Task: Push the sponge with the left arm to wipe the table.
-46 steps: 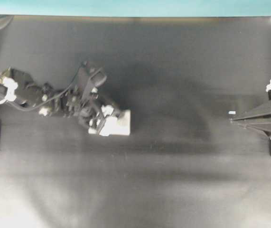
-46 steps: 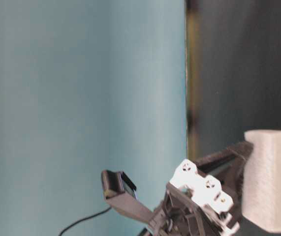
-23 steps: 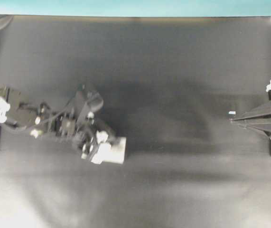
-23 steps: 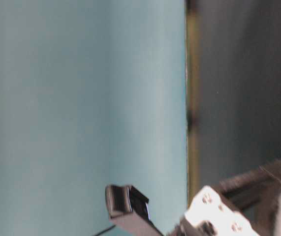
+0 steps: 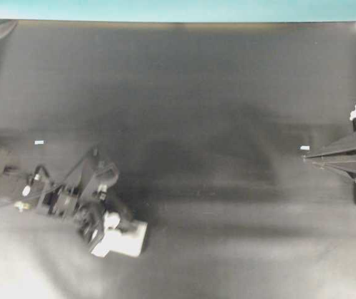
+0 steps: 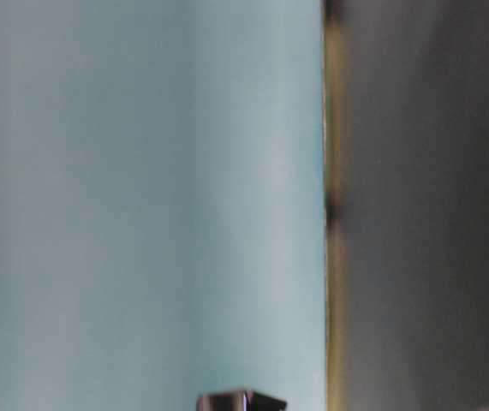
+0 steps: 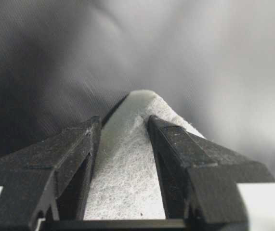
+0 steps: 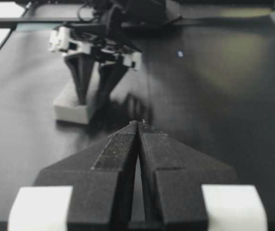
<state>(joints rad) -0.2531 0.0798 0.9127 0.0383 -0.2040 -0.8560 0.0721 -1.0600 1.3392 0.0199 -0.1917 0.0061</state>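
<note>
The white sponge point(image 5: 134, 242) lies on the black table point(image 5: 215, 93) at the lower left of the overhead view. My left gripper point(image 5: 120, 235) is shut on it, one black finger on each side, as the left wrist view shows: gripper point(image 7: 124, 121), sponge point(image 7: 127, 173). The right wrist view shows the sponge point(image 8: 72, 103) flat on the table under the left gripper point(image 8: 91, 100). My right gripper point(image 5: 305, 157) rests shut and empty at the right edge; its jaws meet at the tips point(image 8: 138, 124).
A teal strip point(image 5: 178, 9) runs along the table's far edge. Tiny white tags lie on the table at the left point(image 5: 38, 142) and by the right gripper's tip point(image 5: 304, 147). The table-level view shows little but the teal wall point(image 6: 141, 171) and the table edge.
The left arm has dragged the sponge toward the lower left of the overhead view. Gripper and sponge have slid almost out of the table-level view. The right arm has not moved.
</note>
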